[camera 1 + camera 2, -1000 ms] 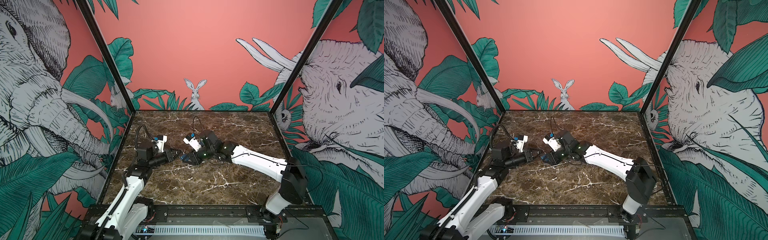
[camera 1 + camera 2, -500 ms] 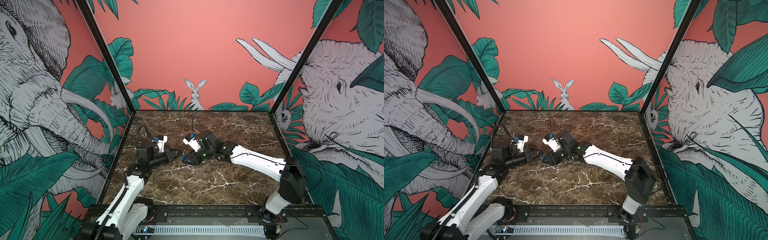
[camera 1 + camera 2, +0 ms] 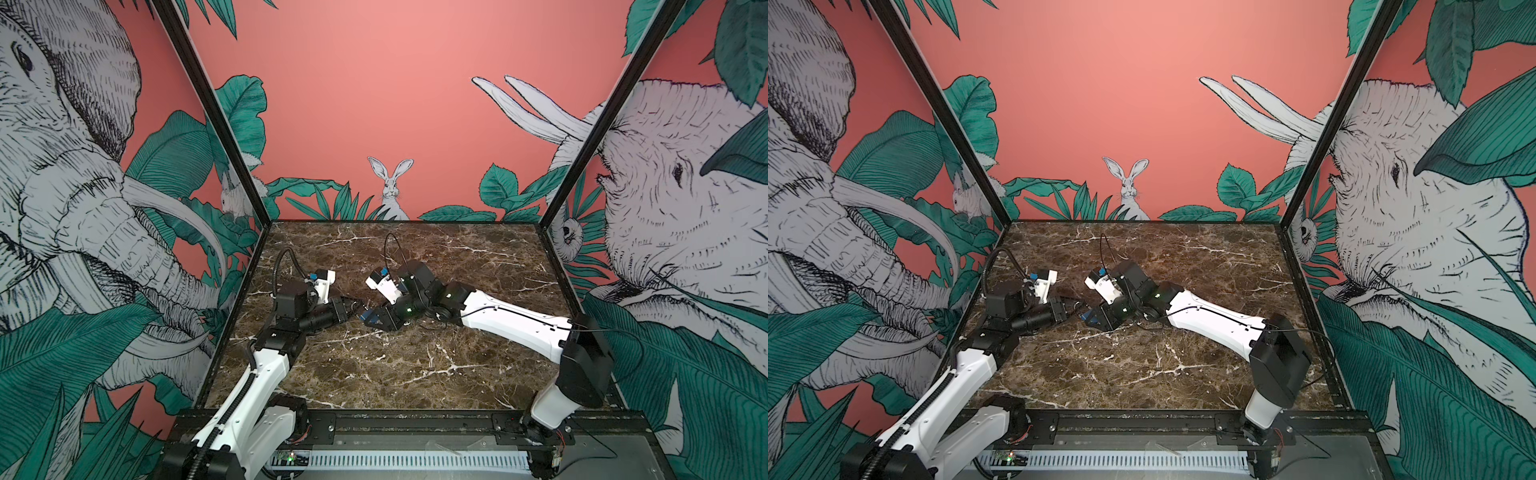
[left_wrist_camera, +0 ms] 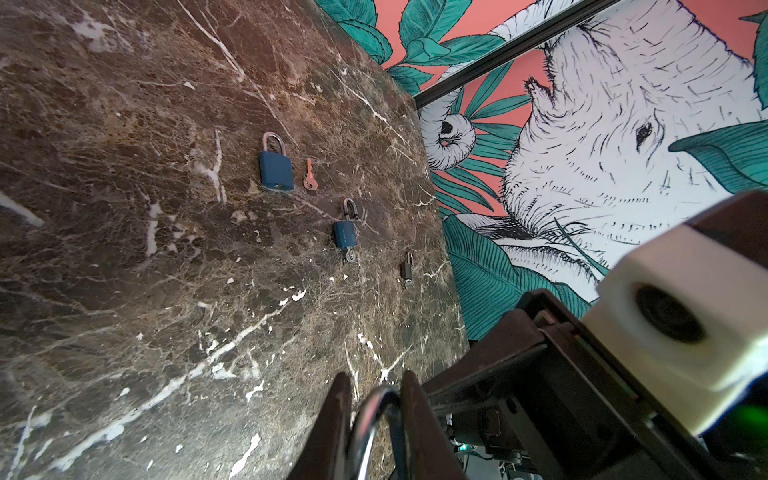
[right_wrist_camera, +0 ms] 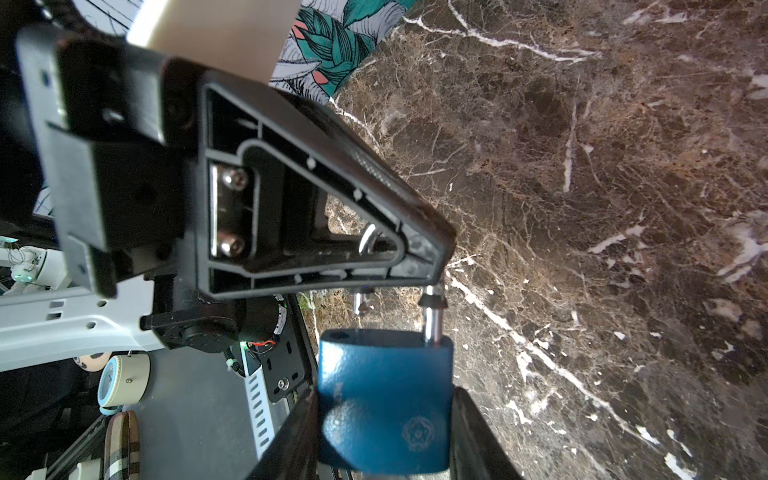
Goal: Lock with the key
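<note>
My right gripper [image 5: 384, 411] is shut on the body of a blue padlock [image 5: 382, 374], held well above the marble table [image 3: 415, 365] left of centre. Its steel shackle [image 5: 432, 322] stands pulled out, with one leg free. My left gripper [image 4: 372, 384] has come in from the left, and its two fingers pinch the shackle's bend [image 4: 374, 411]. In both top views the two grippers [image 3: 357, 308] [image 3: 1088, 318] meet tip to tip. A loose copper key [image 4: 308, 180] lies flat on the table, far off in the left wrist view. The held padlock's keyhole is hidden.
Beside the loose key lies a larger blue padlock [image 4: 275, 168]. A smaller blue padlock [image 4: 345, 232] with a key in its base and a small dark padlock [image 4: 406, 270] lie nearer the right wall. Painted walls close the table at back and sides.
Both arms keep almost the same pose. The left gripper stays at the padlock's shackle and the right keeps hold of the body.
</note>
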Robot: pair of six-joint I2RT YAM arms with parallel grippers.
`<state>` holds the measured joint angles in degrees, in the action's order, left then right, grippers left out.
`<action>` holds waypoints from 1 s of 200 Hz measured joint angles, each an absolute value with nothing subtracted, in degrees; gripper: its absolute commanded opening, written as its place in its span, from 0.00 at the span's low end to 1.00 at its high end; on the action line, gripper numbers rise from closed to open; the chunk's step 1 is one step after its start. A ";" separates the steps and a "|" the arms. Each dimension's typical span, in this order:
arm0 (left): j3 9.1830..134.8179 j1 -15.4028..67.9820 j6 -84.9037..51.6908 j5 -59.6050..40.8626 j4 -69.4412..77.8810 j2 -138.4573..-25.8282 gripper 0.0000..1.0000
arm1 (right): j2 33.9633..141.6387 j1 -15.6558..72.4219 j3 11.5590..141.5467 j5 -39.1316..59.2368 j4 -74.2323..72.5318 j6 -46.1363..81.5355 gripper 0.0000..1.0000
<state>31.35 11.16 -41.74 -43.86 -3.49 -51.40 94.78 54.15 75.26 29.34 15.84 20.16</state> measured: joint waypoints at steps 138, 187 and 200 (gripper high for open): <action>32.86 11.16 -40.07 -43.46 -5.04 -52.71 0.10 | 94.74 54.24 73.54 28.99 15.73 19.70 0.11; 32.86 11.14 -39.90 -44.42 -5.06 -53.69 0.17 | 94.76 54.26 73.71 28.64 16.56 19.64 0.11; 32.86 11.16 -39.81 -44.71 -5.28 -53.69 0.19 | 94.78 54.26 74.08 28.45 16.78 19.46 0.11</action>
<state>32.86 11.16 -39.81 -44.71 -5.28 -53.69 94.78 54.26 74.08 28.45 16.78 19.46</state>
